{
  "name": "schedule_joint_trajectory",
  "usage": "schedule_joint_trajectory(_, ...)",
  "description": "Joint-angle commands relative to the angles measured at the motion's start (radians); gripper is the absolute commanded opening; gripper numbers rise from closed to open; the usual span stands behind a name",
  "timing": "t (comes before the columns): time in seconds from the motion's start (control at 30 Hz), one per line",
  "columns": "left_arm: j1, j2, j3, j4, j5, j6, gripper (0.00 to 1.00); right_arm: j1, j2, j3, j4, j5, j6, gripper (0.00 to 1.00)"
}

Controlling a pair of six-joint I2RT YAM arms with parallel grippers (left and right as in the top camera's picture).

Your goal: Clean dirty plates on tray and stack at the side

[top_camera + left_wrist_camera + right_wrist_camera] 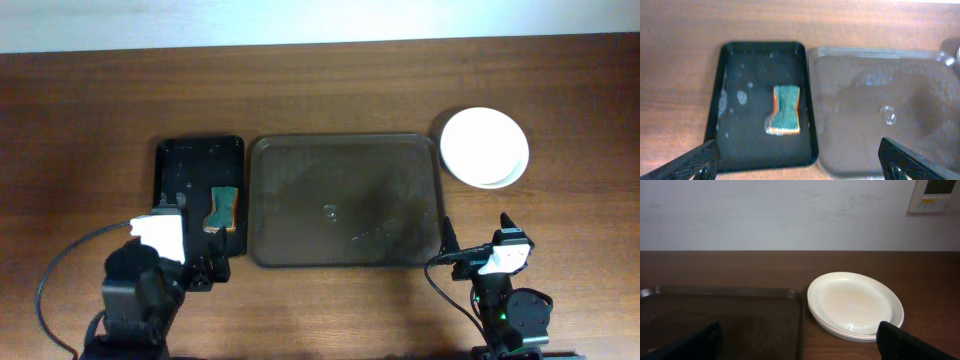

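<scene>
The white plates (pixel 484 147) sit in one stack on the table to the right of the large dark brown tray (pixel 345 200); no red smear shows on the top plate (pixel 855 303). The tray holds no plates, only wet streaks (pixel 890 100). My left gripper (pixel 205 268) is open and empty near the table's front edge, below the small black tray. My right gripper (pixel 478 255) is open and empty near the front edge, below the plates and beside the tray's front right corner (pixel 790 300).
A smaller black tray (pixel 199 190) lies left of the brown tray, wet, with a green and orange sponge (pixel 222 208) near its front right; the sponge also shows in the left wrist view (pixel 784 110). A wall runs behind the table (pixel 790 210).
</scene>
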Motion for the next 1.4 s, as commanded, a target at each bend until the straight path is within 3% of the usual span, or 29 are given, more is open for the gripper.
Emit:
schedule_joint_trajectory(0.0,0.002,-0.166,-0.156,0.129,-0.020,0.017,0.99,0.011,-0.011,-0.005,-0.007,0.005,-0.001,0.99)
schedule_joint_trajectory(0.13,0.002,-0.460,-0.549,0.539,-0.029,0.016,0.99,0.011,-0.011,-0.005,-0.007,0.005,-0.001,0.99)
schedule_joint_trajectory(0.2,0.002,-0.556,-0.725,0.836,-0.080,0.017,0.99,0.011,-0.010,-0.005,-0.007,0.005,-0.002,0.99)
schedule_joint_trajectory(0.33,0.002,-0.553,-0.720,0.700,-0.093,0.105,0.99,0.011,-0.011,-0.005,-0.007,0.005,-0.002,0.99)
schedule_joint_trajectory(1.37,0.002,-0.550,-0.719,0.699,-0.091,0.105,1.00,0.011,-0.011,-0.005,-0.007,0.005,-0.002,0.99)
